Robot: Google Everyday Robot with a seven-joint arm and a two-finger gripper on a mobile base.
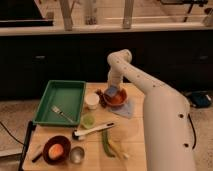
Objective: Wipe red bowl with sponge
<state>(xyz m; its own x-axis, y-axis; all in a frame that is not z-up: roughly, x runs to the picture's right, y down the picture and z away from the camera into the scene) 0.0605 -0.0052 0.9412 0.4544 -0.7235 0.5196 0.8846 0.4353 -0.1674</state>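
The gripper (111, 89) is hanging over the red bowl (119, 99), its fingers clamping the sponge (111, 92) at the bowl's rim nearest a white cup (91, 100). The bowl is sitting on a pale cloth (127, 109), just beside that cup

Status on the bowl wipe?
Gripper down at small orange-red round bowl. Pale blue sponge block at bowl's left rim, under gripper. White cup just left of bowl.
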